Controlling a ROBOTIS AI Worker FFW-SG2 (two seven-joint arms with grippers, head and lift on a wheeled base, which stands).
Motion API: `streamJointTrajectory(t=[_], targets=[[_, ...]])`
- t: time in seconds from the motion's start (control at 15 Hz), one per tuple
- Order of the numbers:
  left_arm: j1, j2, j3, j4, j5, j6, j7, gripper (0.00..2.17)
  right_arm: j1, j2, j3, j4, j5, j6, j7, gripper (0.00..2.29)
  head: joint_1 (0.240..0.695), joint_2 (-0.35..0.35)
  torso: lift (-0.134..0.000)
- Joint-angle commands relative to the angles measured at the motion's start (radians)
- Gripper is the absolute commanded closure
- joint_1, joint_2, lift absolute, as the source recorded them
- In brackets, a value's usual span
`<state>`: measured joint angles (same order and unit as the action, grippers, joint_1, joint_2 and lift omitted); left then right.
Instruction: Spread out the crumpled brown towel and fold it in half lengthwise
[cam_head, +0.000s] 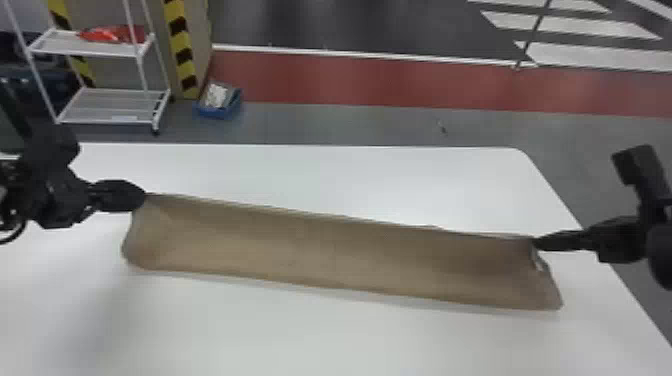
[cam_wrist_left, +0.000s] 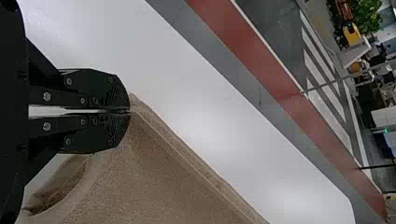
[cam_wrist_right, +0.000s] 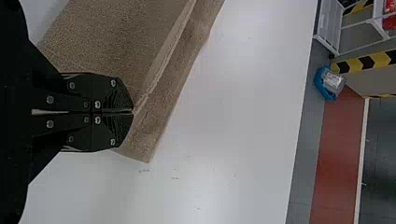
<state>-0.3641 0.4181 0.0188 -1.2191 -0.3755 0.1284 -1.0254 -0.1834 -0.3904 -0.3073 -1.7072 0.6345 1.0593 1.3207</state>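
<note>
The brown towel stretches across the white table as a long band, its far edge held up at both ends and its near edge lower. At its far left corner is my left gripper; in the left wrist view the left gripper is shut on the towel. My right gripper holds the right end of the far edge. The right wrist view has the right gripper shut on a ridge of the towel, with a narrow strip of cloth beyond the ridge.
The white table extends behind and in front of the towel, with its right edge beneath the right arm. On the floor beyond stand a white rack and a blue bin.
</note>
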Motion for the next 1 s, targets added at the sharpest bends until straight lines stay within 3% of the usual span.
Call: streamJointTrajectory(t=[0.0,0.93], targets=[[-0.018,-0.01,-0.025,0.024,-0.025,0.0,0.011,1.09,-0.007,0.002,0.008,0.005,0.01,-0.001,0.0,1.2,0.695,-0.129,-0.124],[-0.105,-0.048,-0.083,0.079,-0.074,0.009,0.051,1.09,-0.025,-0.007,0.004,0.011,0.053,0.023,0.012,1.19,0.695,-0.157,-0.124]])
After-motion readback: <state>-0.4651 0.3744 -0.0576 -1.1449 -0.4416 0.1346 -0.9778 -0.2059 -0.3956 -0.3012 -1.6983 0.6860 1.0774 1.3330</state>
